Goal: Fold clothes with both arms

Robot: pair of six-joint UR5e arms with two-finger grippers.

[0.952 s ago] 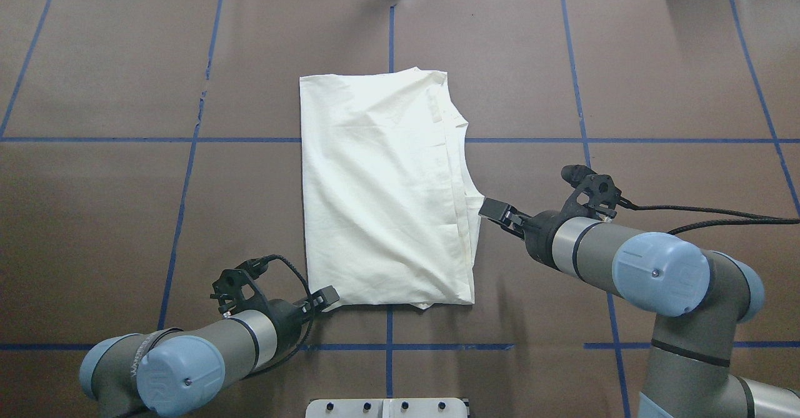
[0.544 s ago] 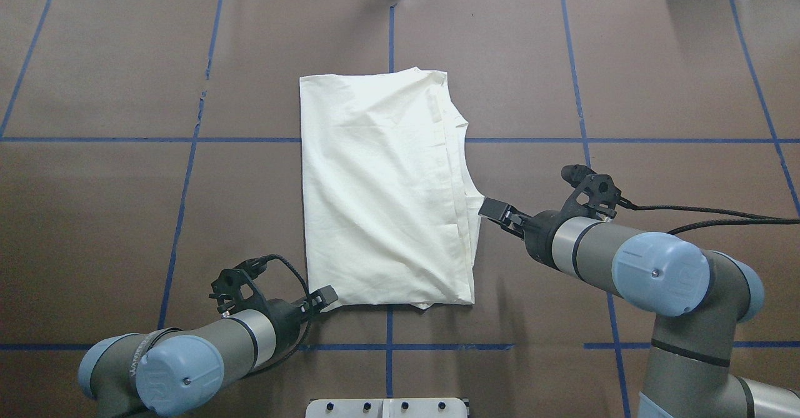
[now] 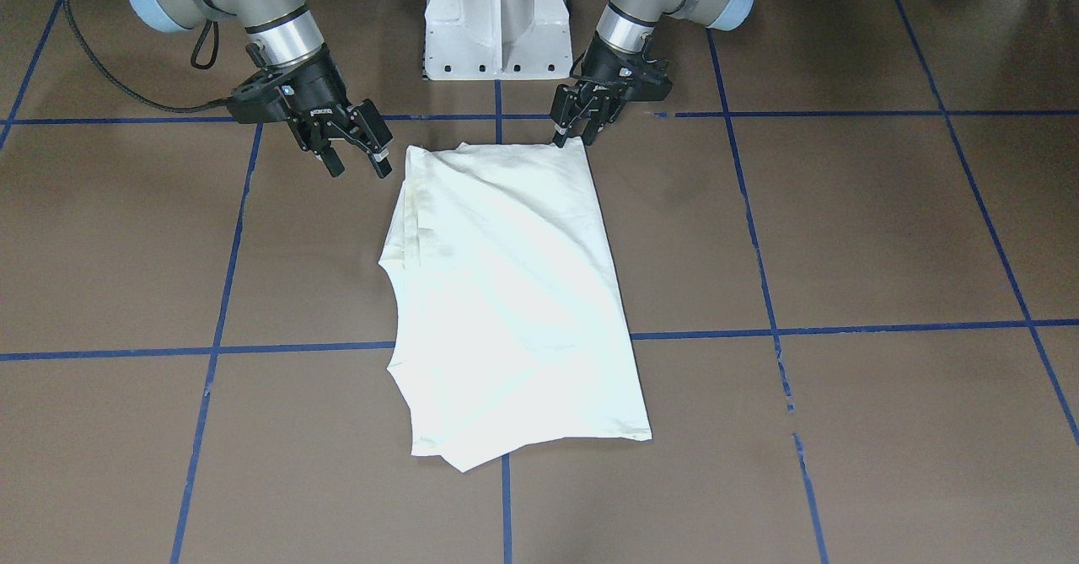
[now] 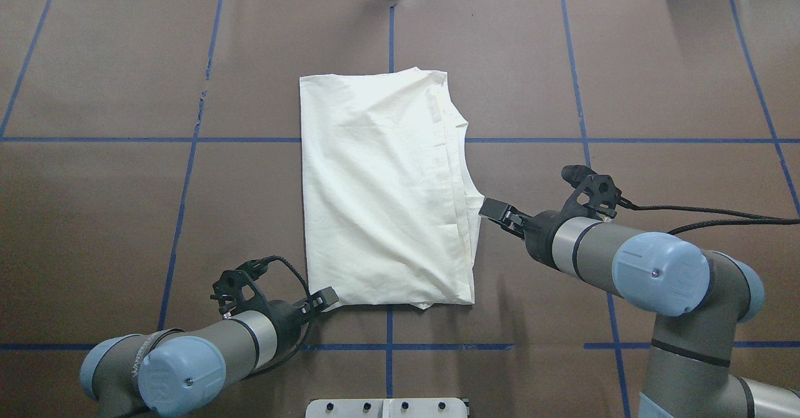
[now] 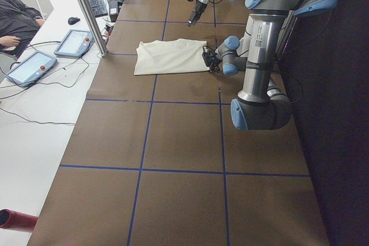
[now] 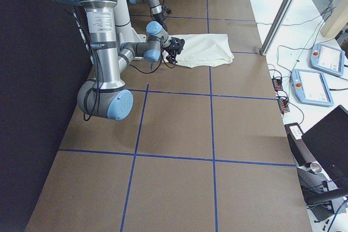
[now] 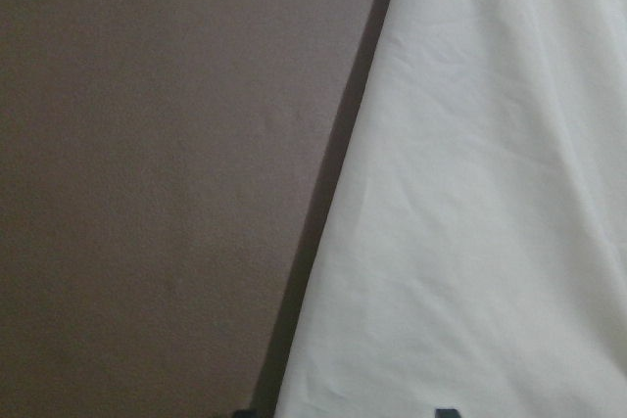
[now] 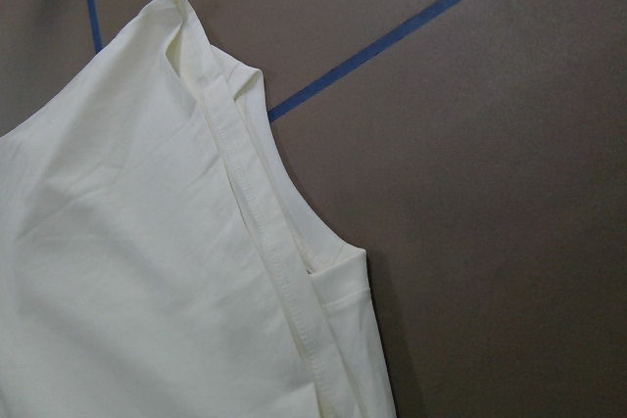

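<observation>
The cream-white shirt (image 4: 381, 193) lies flat as a long folded rectangle, plain side up, with the print hidden. It also shows in the front view (image 3: 506, 294). My left gripper (image 4: 325, 297) is low at the shirt's near-left corner, jaws slightly apart across the cloth's edge (image 7: 323, 242). In the front view it is at the corner by the base (image 3: 573, 132). My right gripper (image 4: 486, 208) is open and empty just off the shirt's right edge, beside the layered hems (image 8: 284, 271), not touching. Its spread fingers show in the front view (image 3: 358, 159).
Brown table cover with a blue tape grid (image 4: 387, 346). The white pedestal base (image 3: 496, 16) stands just behind the shirt's near end. Control tablets (image 5: 75, 41), a metal post (image 5: 86, 10) and a seated person (image 5: 17, 21) are past the table's far side.
</observation>
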